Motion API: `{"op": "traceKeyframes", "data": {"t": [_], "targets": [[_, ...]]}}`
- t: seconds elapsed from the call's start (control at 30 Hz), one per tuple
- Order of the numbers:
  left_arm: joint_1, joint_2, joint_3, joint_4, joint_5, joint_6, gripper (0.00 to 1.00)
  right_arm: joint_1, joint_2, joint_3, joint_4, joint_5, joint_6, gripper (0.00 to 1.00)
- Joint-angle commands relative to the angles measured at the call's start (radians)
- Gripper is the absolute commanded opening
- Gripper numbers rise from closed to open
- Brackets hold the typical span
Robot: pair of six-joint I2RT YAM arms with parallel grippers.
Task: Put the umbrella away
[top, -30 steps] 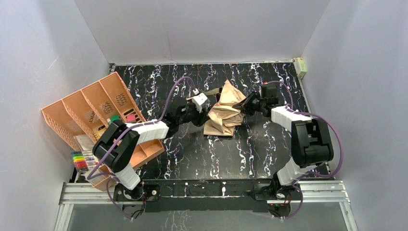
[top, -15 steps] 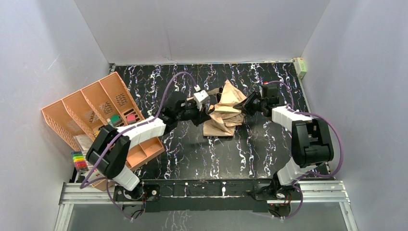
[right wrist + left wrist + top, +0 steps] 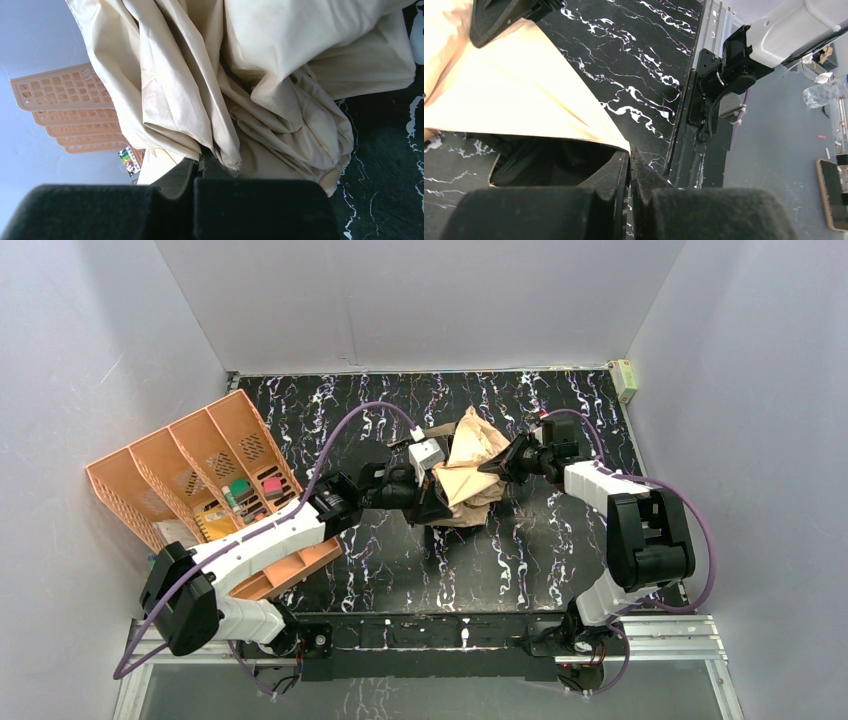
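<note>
Left gripper (image 3: pixel 629 152) closed on umbrella (image 3: pixel 514 95), organizer (image 3: pixel 200 455) aside

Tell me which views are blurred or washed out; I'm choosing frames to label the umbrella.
Top external: evenly lit, sharp, the umbrella clear, only soft shadows. Left wrist: the left gripper is a near, dark blur; the tan cloth looks washed out at upper left. Right wrist: the right gripper blurs too, the folds are sharp.

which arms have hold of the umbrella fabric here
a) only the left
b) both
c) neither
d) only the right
b: the left end effector is shut on a taut corner of the umbrella canopy, and the right end effector is shut on a fold of the same tan fabric.
</note>
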Motion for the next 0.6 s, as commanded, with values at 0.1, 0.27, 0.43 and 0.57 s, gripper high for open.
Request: {"op": "traceKeyframes", "data": {"t": [0.1,0.27,0.43,0.57], "targets": [[-0.095,-0.066,-0.074,-0.026,-0.008,-0.140,0.00,-0.026,-0.030,0.011,0.014,0.143,-0.029,0.00],[-0.202,-0.073,-0.200,0.008,-0.123,-0.192,0.00,-0.026,-0.033,0.012,0.008,0.144,-0.038,0.00],[-0.309,-0.068,-0.363,0.162,-0.234,-0.294,0.00,-0.026,-0.038,0.012,0.004,0.141,-0.062,0.00],[-0.337,-0.020,-0.449,0.237,-0.307,-0.358,0.00,-0.026,-0.060,0.001,0.034,0.116,-0.121,0.00]]}}
